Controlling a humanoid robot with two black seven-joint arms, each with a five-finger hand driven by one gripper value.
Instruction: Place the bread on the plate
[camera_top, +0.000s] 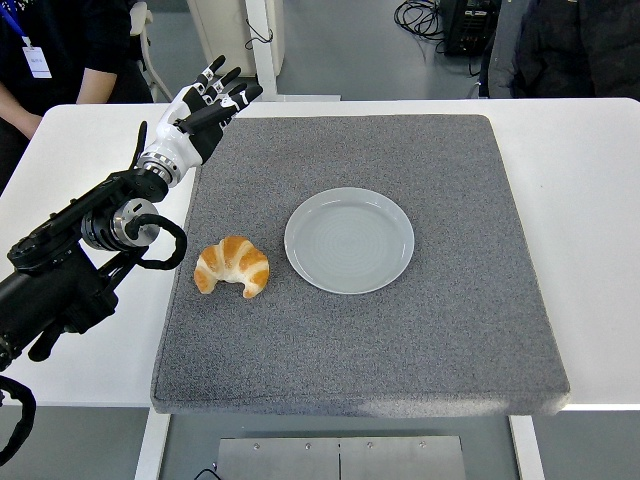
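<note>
White tabletop (590, 200) carries a grey mat (450, 330). Round grey plate (349, 240) sits mid-mat, empty. Croissant (232, 266) lies on the mat at the plate's 9 o'clock, just beside it, not touching. Left hand (195, 115) hovers at the mat's 11 o'clock corner, well apart from the croissant, fingers (240, 96) spread and holding nothing. Judgement: croissant is light, soft, flaky; grip gently across the thick middle, not the tips. Path to the plate appears unobstructed. A person (60, 40) sits at 11 o'clock.
</note>
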